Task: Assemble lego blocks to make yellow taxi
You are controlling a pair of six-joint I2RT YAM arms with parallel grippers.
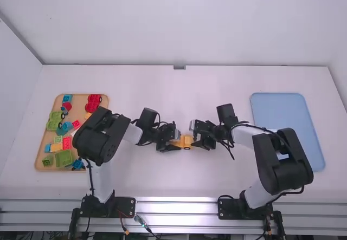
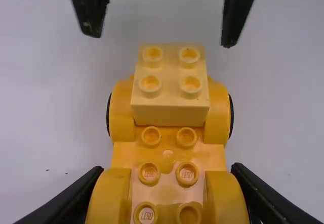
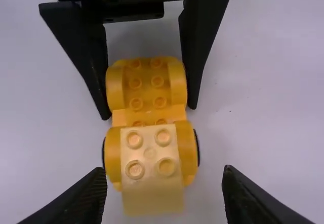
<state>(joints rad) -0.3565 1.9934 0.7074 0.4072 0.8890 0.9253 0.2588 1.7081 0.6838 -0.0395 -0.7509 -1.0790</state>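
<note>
high view: i've got the left gripper (image 1: 178, 142) grasping the yellow toy car (image 1: 187, 141) at the table's (image 1: 146, 177) middle. my right gripper (image 1: 194, 135) has its fingers released, spread beside the car's pale block (image 2: 169, 110). the wooden tray (image 1: 79, 102) on the left holds green (image 1: 64, 157), red (image 1: 66, 143) and blue blocks (image 1: 67, 98); a blue tray (image 1: 284, 123) lies right.

A toy maker's name is in tiny letters (image 2: 149, 173) on three of the round bumps (image 2: 187, 174) on top of the yellow car bottom (image 2: 168, 188).
</note>
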